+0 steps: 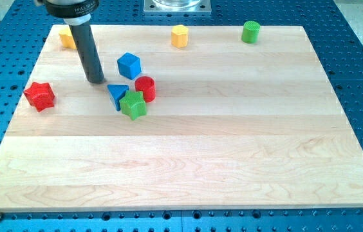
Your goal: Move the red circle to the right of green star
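Pale wooden board [188, 161] on a blue perforated bench [362, 38]. At the view's upper left my tip [96, 81] rests on the wood — a bare rod with no claw to open, holding nothing. It stands just left of the blue triangle [118, 95], apart from it. The red circle [145, 87] touches the green star [132, 105], sitting at its upper right, the triangle pressed to the star's left. A blue cube [129, 66] lies just above this cluster. A red star [40, 95] sits far left — a yellow block [66, 38] half hidden behind the rod, a yellow hexagon [179, 36] and a green cylinder [251, 31] line the top edge.
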